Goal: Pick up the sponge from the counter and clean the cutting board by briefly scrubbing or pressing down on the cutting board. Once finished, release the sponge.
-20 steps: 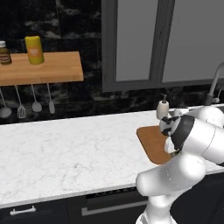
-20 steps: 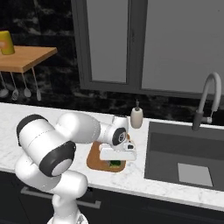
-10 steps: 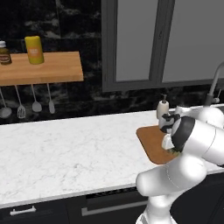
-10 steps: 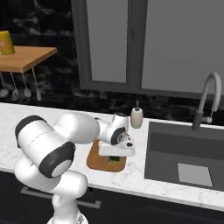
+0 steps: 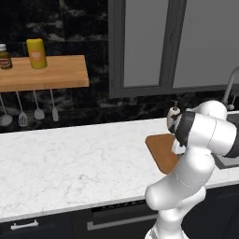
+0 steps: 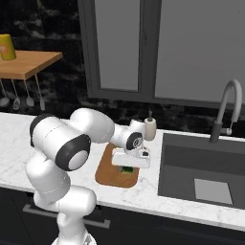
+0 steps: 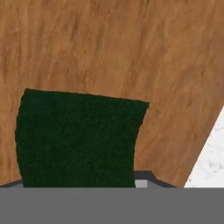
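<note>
The brown wooden cutting board (image 6: 106,171) lies on the white marble counter (image 5: 70,163), just left of the sink. My gripper (image 6: 127,165) points down over the board's right half, shut on the dark green sponge (image 6: 127,169), which peeks out below the hand against the wood. In the hand view the sponge (image 7: 78,140) spans the gap between my fingertips (image 7: 143,178), with board grain (image 7: 131,52) behind it and a corner of counter (image 7: 210,162) at the right. In the left base view my own arm hides the hand, and part of the board (image 5: 161,151) shows.
A soap dispenser (image 6: 150,128) stands right behind the board. The dark sink (image 6: 201,167) with its curved faucet (image 6: 225,105) lies to the right. A wooden wall shelf (image 5: 44,72) with bottles and hanging utensils (image 5: 37,112) is far left.
My hand has slid with the sponge across the board, from near its front edge a little toward the back and left.
</note>
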Motion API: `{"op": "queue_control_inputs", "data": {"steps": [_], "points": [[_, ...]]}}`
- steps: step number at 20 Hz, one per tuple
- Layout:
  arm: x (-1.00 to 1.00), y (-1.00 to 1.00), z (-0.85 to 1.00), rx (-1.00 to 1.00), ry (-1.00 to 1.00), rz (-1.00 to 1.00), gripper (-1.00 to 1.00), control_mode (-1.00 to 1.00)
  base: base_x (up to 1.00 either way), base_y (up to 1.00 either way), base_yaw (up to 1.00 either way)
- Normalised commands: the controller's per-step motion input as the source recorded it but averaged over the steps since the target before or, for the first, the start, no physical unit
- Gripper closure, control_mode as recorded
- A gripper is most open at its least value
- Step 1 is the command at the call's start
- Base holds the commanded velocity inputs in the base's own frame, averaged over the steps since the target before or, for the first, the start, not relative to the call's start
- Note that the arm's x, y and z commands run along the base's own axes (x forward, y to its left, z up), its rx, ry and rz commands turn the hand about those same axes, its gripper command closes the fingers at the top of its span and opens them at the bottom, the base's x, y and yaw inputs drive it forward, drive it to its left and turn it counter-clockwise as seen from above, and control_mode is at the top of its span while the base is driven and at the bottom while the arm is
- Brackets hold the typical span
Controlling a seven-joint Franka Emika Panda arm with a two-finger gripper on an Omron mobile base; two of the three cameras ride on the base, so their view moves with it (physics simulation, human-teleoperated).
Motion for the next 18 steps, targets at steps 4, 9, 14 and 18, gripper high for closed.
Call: {"op": "queue_control_inputs", "data": {"steps": [4, 9, 14, 18], "points": [[0.64, 0.0, 0.05, 0.05, 0.0, 0.0, 1.0, -1.0, 0.0, 0.0, 0.0], [0.25, -0.14, -0.57, -0.05, -0.02, 0.0, 1.0, -1.0, 0.0, 0.0, 0.0], [-0.14, -0.19, -0.97, -0.15, -0.11, 0.0, 1.0, -1.0, 0.0, 0.0, 0.0], [-0.44, 0.39, -0.32, -0.02, -0.22, 0.0, 1.0, -1.0, 0.0, 0.0, 0.0]]}}
